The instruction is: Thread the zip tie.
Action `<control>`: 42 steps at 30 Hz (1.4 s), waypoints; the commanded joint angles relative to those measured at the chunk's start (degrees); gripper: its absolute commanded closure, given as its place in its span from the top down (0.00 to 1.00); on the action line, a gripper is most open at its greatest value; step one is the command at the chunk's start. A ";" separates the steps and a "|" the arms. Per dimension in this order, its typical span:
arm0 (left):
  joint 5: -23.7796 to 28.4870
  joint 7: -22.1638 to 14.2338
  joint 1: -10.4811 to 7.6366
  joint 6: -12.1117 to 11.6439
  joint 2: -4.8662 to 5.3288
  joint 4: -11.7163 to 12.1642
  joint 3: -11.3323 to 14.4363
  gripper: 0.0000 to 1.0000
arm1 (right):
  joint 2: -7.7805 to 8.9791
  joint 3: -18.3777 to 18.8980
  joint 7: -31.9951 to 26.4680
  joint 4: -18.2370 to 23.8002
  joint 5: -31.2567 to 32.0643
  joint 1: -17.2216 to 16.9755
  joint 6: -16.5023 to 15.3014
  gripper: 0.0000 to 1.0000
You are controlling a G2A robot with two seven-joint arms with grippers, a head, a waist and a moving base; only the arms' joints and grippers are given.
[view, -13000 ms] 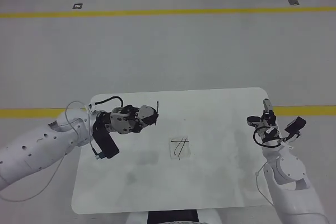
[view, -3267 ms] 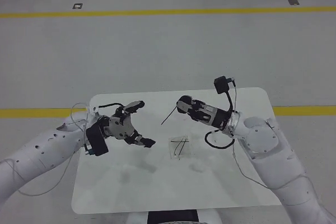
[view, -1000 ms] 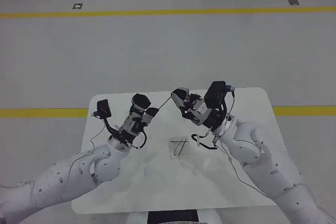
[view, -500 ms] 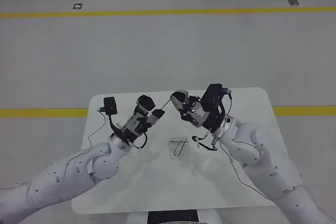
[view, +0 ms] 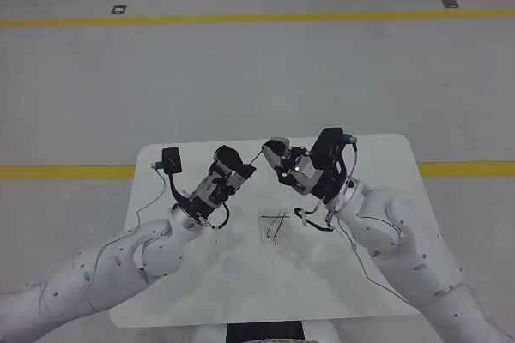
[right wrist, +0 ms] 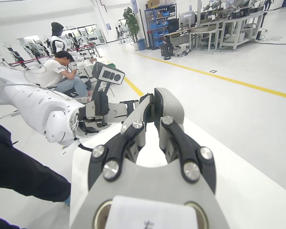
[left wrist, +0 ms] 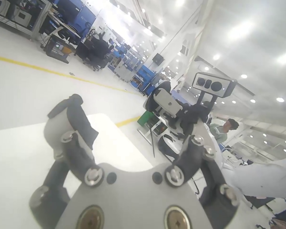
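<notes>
Right end effector (right wrist: 154,104) is pressed together, pinching one end of the zip tie (left wrist: 152,141) above the worktop (view: 369,257). The strap slants out toward the left end effector (view: 237,166), fingers spread, free tip just short of that gap.

zip tie (left wrist: 151,141) end hidden in right jaws

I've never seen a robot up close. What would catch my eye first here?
Above the white table, the right gripper pinches a thin black zip tie, with the open left gripper close beside it. A small clear packet lies on the table, nearer the robot.
</notes>
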State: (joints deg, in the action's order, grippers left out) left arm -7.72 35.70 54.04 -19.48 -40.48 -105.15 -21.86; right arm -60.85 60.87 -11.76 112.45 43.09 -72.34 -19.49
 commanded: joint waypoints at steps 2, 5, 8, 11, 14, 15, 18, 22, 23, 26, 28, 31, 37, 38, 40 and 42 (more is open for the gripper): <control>-0.10 -0.54 1.06 0.00 -0.02 -0.16 -0.89 0.33 | -0.06 0.25 -0.05 -0.04 -0.46 -0.10 0.01 0.00; -0.49 -1.53 1.96 0.00 -0.07 -0.39 -1.70 0.28 | -0.12 0.35 -0.24 -0.04 -1.14 -0.23 0.01 0.00; -0.81 -2.28 2.78 0.00 -0.11 -0.59 -2.53 0.23 | -0.15 0.40 -0.45 0.00 -1.89 -0.26 0.01 0.00; -0.95 -3.33 3.45 0.00 -0.15 -0.99 -3.31 0.22 | -0.14 0.28 -0.58 0.05 -2.50 -0.14 0.01 0.00; -1.04 -4.29 4.10 0.00 -0.20 -1.71 -3.93 0.24 | -0.08 0.02 -0.78 0.17 -3.07 -0.08 0.01 0.00; -1.00 -4.55 4.28 0.00 -0.23 -1.96 -4.10 0.24 | -0.05 -0.10 -0.88 0.22 -3.23 -0.06 0.01 0.00; -1.14 -5.40 4.78 0.00 -0.30 -2.73 -4.57 0.24 | 0.06 -0.56 -1.34 0.22 -3.93 0.05 0.01 0.00; -1.15 -6.04 5.44 0.00 -0.38 -3.04 -5.19 0.26 | 0.24 -0.95 -1.66 -0.03 -4.83 0.18 0.01 0.00; -1.17 -6.16 5.58 0.00 -0.40 -3.08 -5.34 0.25 | 0.28 -1.00 -1.68 -0.07 -4.98 0.23 0.01 0.00; -1.23 -6.47 5.99 0.00 -0.47 -3.18 -5.85 0.23 | 0.41 -1.20 -1.75 -0.16 -5.48 0.39 0.01 0.00; -1.33 -6.67 6.25 0.00 -0.52 -3.30 -6.19 0.17 | 0.51 -1.34 -1.86 -0.24 -5.80 0.53 0.01 0.00; -1.40 -6.97 6.55 0.00 -0.59 -3.40 -6.58 0.07 | 0.62 -1.46 -1.86 -0.39 -6.09 0.68 0.01 0.00; -1.47 -7.59 7.22 0.00 -0.83 -3.59 -7.17 0.00 | 0.89 -1.78 -2.32 -0.64 -5.88 0.97 0.01 0.00; -1.48 -7.69 7.30 0.00 -0.89 -3.65 -7.23 0.00 | 0.91 -1.82 -2.26 -0.67 -5.93 0.98 0.01 0.00; -1.50 -7.88 7.45 0.00 -1.01 -3.73 -7.39 0.00 | 0.97 -1.94 -2.17 -0.75 -6.01 1.02 0.01 0.00; -1.52 -8.02 7.59 0.00 -1.12 -3.73 -7.58 0.00 | 1.03 -2.05 -2.15 -0.81 -6.07 1.10 0.01 0.00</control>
State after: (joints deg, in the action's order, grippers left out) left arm -9.23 27.74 61.56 -19.48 -41.55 -108.89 -29.35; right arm -59.84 58.87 -13.91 111.67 37.06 -71.28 -19.48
